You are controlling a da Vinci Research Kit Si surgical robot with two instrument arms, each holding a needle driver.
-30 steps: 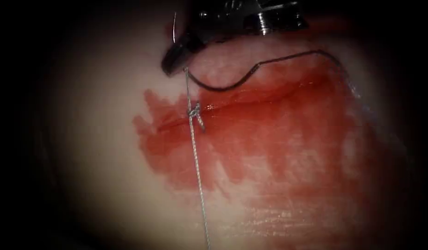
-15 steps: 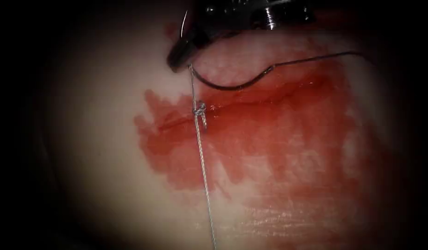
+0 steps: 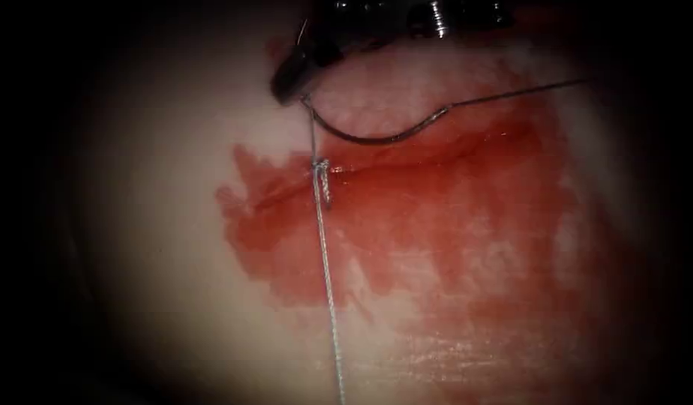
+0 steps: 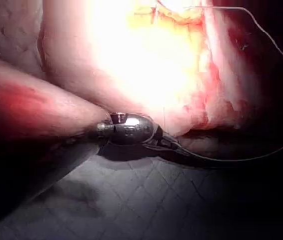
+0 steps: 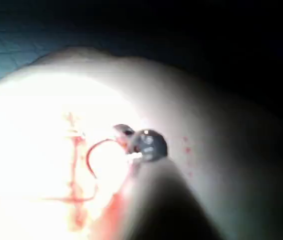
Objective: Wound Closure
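Endoscope view: right arm's dark-jawed tool (image 3: 290, 82) grips the curved steel needle (image 3: 376, 139) near its tip, clear of the pale pork tissue (image 3: 174, 225). Left arm's tool (image 4: 174, 145) seems clamped on the taut grey thread (image 3: 325, 270). A knot (image 3: 321, 171) sits at the red cut (image 3: 436, 159)'s left end. Judging by this, tightening is underway and calls for even, opposed tension.

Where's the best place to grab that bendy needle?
Probably the middle of the needle, coming from the side of the cut: its belly bows that way, free of the tissue. The right end effector holds its left end, and thread trails from the other.
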